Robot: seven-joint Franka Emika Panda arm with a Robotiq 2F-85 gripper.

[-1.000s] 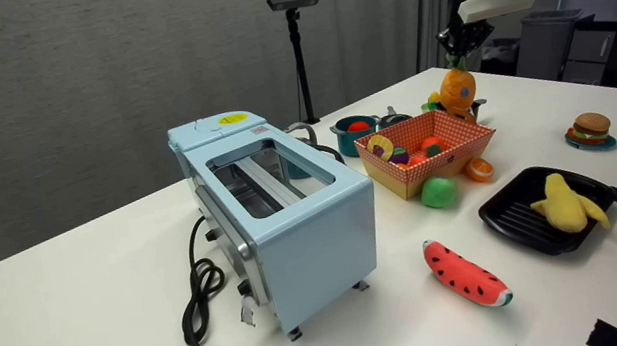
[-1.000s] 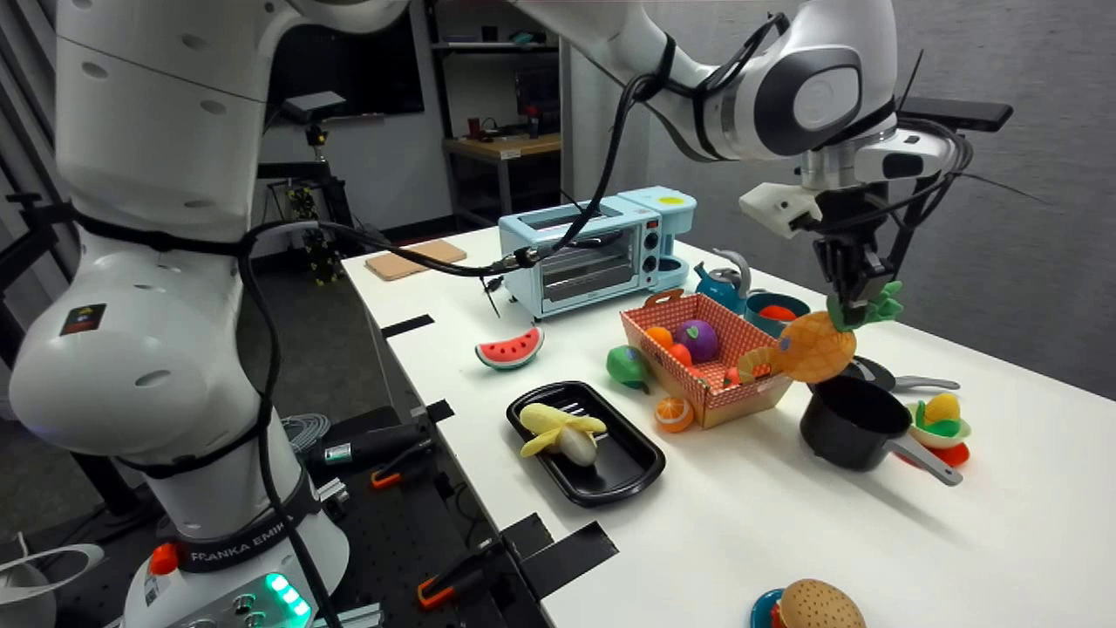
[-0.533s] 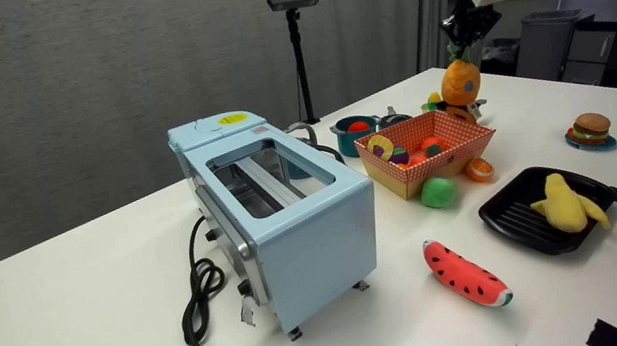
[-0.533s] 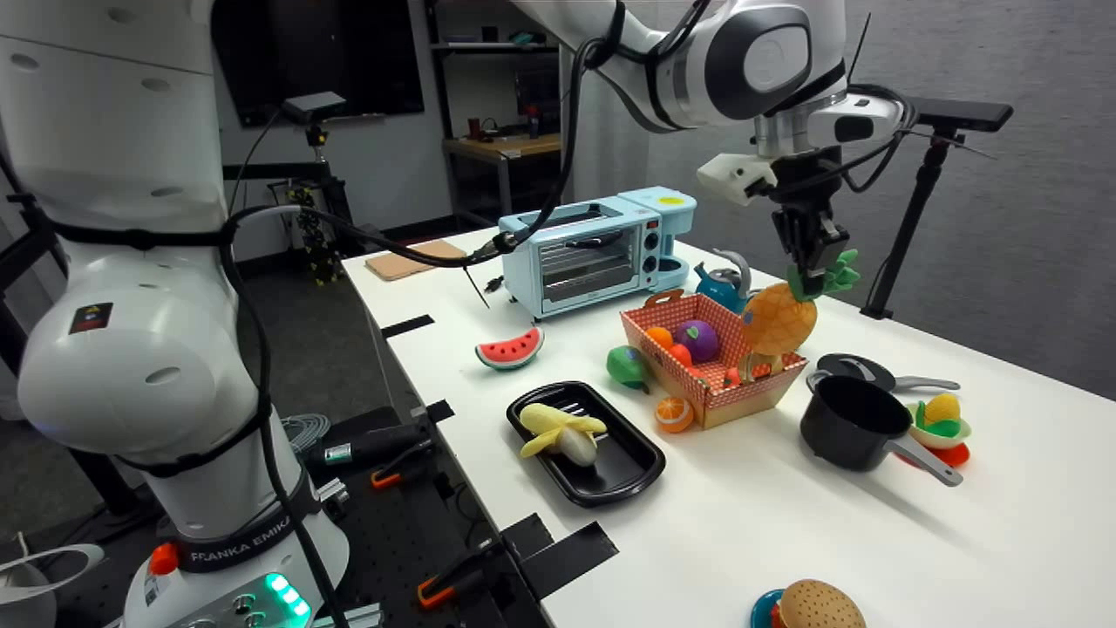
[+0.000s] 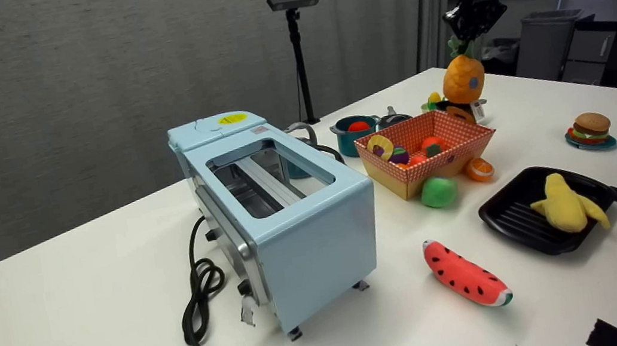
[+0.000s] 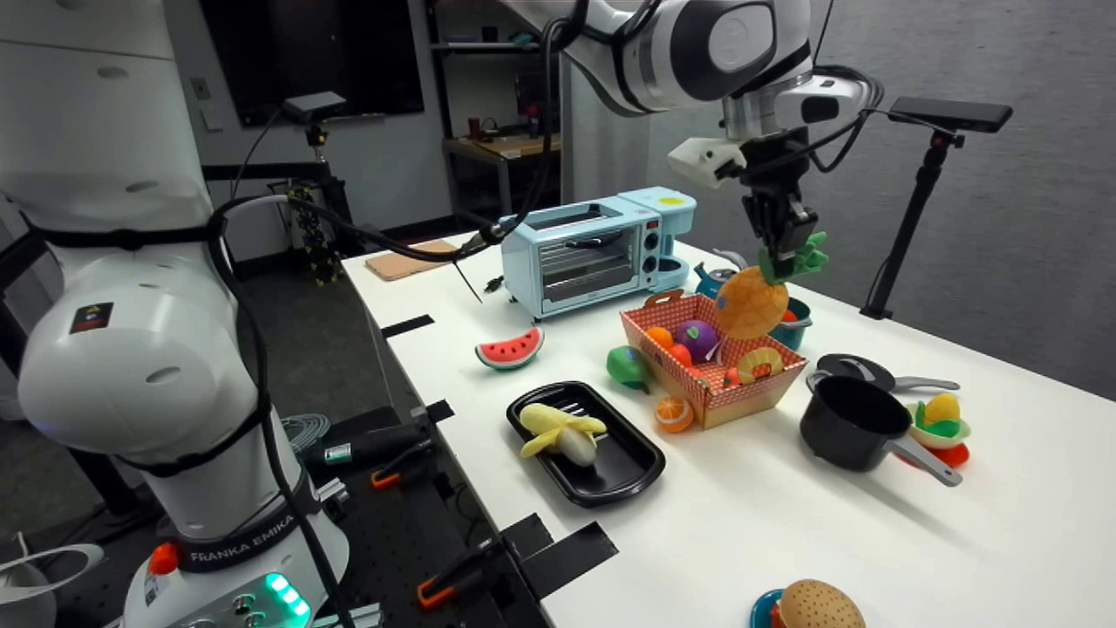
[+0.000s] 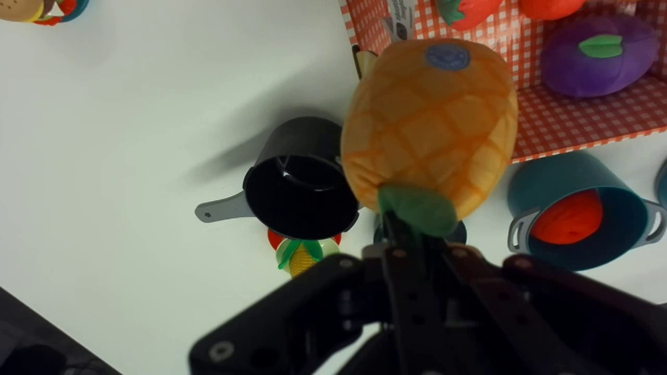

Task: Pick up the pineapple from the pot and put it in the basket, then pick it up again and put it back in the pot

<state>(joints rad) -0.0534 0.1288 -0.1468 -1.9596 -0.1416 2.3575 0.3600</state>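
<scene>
The orange-yellow pineapple (image 6: 750,303) hangs by its green crown from my gripper (image 6: 782,264), which is shut on the leaves. It is above the far side of the basket (image 6: 750,403) and shows in an exterior view (image 5: 463,80) and the wrist view (image 7: 430,120). The red-checked basket (image 5: 384,171) holds several toy fruits, among them a purple plum (image 6: 697,341) and a pineapple ring (image 6: 759,363). The dark pot (image 6: 850,432) stands beside the basket; in the wrist view, the pot's inside (image 7: 302,192) is dark with nothing seen in it.
A teal pot (image 6: 792,330) with a red item, a small pan (image 6: 859,371) and a bowl with corn (image 6: 943,423) stand nearby. A green fruit (image 6: 626,366) and an orange half (image 6: 674,414) lie against the basket. A black tray (image 6: 641,467) holds a banana. The blue toaster (image 5: 318,244) stands beyond.
My gripper has carried the pineapple from beside the dark pot toward the basket, leftward in an exterior view and slightly up. The other objects have not moved.
</scene>
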